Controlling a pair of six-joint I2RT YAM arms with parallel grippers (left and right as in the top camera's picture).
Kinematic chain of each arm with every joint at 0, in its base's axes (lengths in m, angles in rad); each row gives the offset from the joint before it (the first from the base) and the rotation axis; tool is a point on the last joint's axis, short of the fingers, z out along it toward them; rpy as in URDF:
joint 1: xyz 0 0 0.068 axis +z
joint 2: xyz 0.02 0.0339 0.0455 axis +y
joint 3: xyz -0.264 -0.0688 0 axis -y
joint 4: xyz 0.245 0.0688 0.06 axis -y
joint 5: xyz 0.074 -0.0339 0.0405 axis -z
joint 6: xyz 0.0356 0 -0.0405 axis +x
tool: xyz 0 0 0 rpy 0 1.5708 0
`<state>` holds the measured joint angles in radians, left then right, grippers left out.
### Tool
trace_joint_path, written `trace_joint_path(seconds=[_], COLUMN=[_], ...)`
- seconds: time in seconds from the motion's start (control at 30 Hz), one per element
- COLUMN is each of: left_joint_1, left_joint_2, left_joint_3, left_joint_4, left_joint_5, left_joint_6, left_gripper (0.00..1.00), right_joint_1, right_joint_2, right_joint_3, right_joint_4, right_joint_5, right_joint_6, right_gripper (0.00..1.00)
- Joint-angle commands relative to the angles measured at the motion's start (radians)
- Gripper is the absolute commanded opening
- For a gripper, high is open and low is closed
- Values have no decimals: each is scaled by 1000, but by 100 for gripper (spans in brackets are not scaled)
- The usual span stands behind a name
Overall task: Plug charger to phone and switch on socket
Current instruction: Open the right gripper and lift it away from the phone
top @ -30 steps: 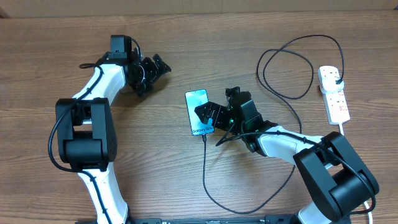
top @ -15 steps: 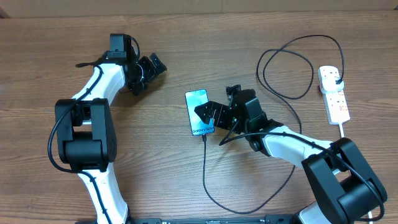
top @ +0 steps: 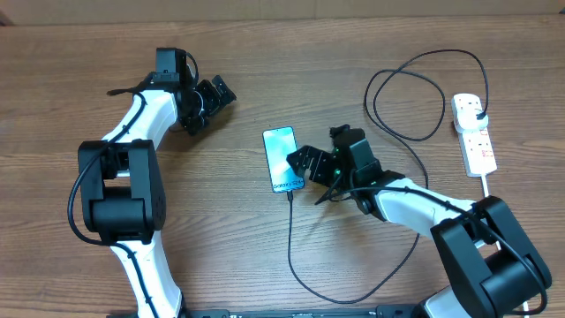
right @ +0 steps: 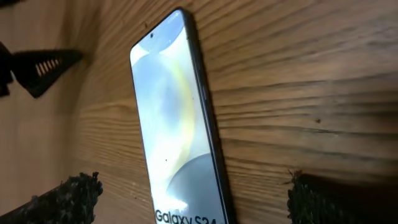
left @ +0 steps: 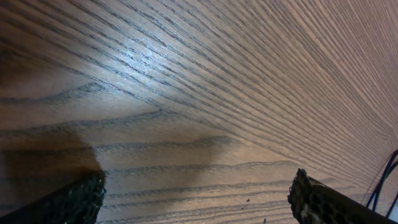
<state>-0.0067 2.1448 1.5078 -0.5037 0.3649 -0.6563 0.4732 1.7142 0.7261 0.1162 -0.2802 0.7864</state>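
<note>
- While its jaws gape wide and empty, the right gripper (top: 303, 166) sits at the right edge of the phone (top: 282, 159)
- the left gripper (top: 212, 104) hovers well apart, equally wide
- the charger (top: 291, 238) loops from phone to socket (top: 474, 132)

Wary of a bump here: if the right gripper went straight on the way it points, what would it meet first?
The phone, lying flat just ahead, in line with the gap between the right gripper's open fingers. Height is unclear, so it might skim over it.
</note>
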Motion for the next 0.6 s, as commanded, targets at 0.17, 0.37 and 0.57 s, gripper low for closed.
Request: trace_joint_path(seconds=[0.17, 0.37, 0.57], left_joint_1=[6, 6, 6], left_joint_2=[34, 34, 34], left_joint_3=[-24, -24, -24], left_joint_4=[-15, -15, -15], left_joint_5=[-87, -87, -87], left_joint_6=[-5, -5, -5], left_gripper=[100, 100, 100], right_joint_1=[-39, -43, -48], right_joint_2=[-30, -34, -42], right_joint_3=[21, 135, 457], right_joint_4=[-68, -264, -751], right_joint_5=[99, 108, 212], right_joint_6=[63, 23, -116], right_gripper=[100, 95, 97])
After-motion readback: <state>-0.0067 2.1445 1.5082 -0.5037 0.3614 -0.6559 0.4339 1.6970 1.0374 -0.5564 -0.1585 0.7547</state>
